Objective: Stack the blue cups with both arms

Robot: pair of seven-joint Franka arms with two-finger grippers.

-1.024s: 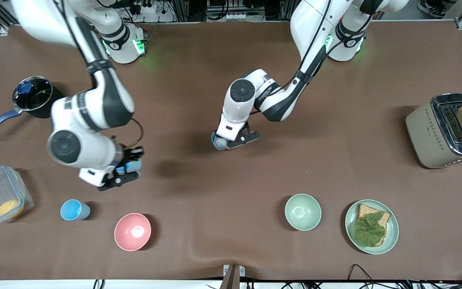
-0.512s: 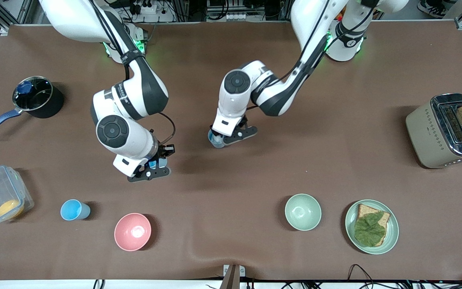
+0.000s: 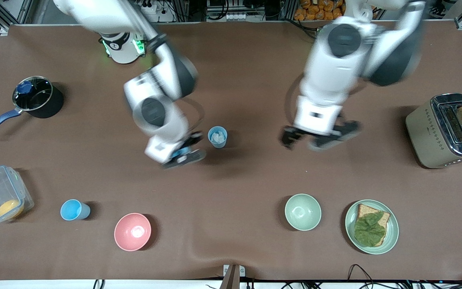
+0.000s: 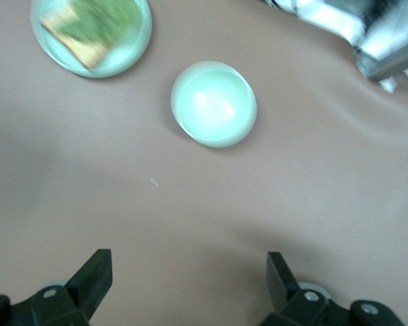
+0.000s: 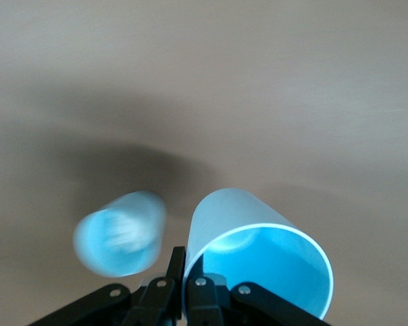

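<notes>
A dark saucepan (image 3: 37, 97) with a blue handle sits near the table edge at the right arm's end; a clear lidded container (image 3: 0, 194) (something orange inside) lies nearer the front camera. A pink bowl (image 3: 132, 231), pale green bowl (image 3: 302, 212) and sandwich plate (image 3: 391, 237) line the front edge. A toaster (image 3: 435, 134) holds bread at the left arm's end.

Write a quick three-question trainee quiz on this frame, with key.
1. True or false: the left tool is open and holds nothing.
2. The right tool holds: A) a blue cup B) a spoon C) nothing.
3. How many blue cups stand unheld on the table?
Key: 1 true. 2 A. 3 two: the mid-table cup and the lone cup nearer the front camera.
</notes>
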